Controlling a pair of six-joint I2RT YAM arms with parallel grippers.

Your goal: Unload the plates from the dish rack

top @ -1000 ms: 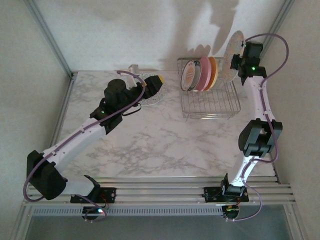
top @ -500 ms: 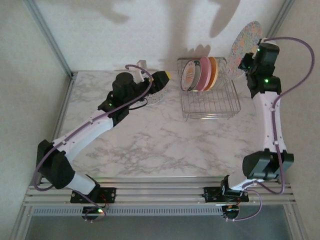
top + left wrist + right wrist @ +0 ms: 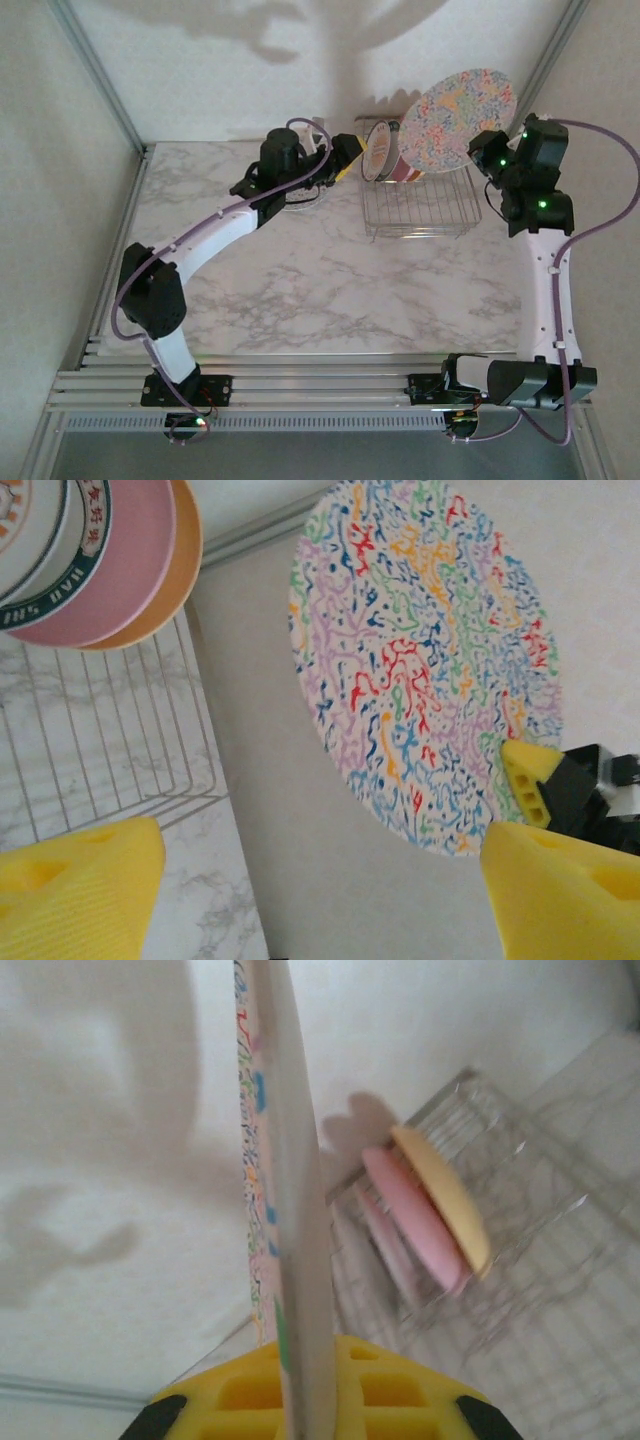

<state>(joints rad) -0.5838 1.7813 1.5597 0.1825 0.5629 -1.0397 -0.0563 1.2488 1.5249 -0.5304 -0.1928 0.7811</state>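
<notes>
Mid-unload: the speckled plate point(image 3: 455, 120) is out of the dish rack point(image 3: 420, 205), up in the air over it, rim pinched tight in the right fingers point(image 3: 390, 1395). Left fingers point(image 3: 80, 890) gape wide, empty, pointed at the plate's face — my guess is a handover next, so that rim needs lining up between them. Right arm point(image 3: 545, 270) stands tall with wrist bent in; left arm point(image 3: 215, 225) stretches across the surface point(image 3: 300, 290) toward the rack.

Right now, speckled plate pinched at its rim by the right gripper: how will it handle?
Likely stiff: the speckled plate shows as a flat disc though the right gripper pinches only its rim. Probably slippery, apt to pivot: the edge in the gripper is thin and smooth. Possibly breakable if dropped; it hangs above the marble table.
</notes>
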